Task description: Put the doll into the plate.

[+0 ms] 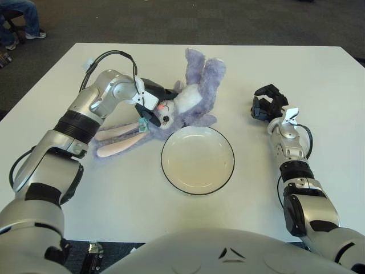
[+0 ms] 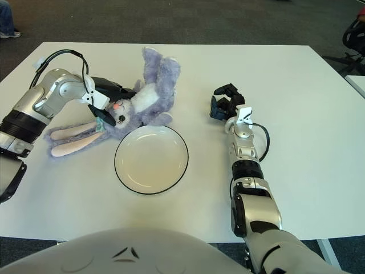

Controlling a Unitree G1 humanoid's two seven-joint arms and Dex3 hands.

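Observation:
A purple plush bunny doll (image 1: 191, 94) lies on the white table (image 1: 319, 74), its head toward me and its legs pointing away. Its long pink-lined ears (image 1: 117, 142) stretch left across the table. My left hand (image 1: 151, 103) is at the doll's head, its dark fingers open around the head near the face. A white plate with a dark rim (image 1: 197, 160) sits just in front of the doll and holds nothing. My right hand (image 1: 268, 104) shows to the right of the plate, fingers curled and holding nothing.
The table's far edge meets a dark carpeted floor (image 1: 171, 23). A person's legs (image 1: 25, 17) show at the far left corner. A chair (image 2: 355, 34) shows at the far right.

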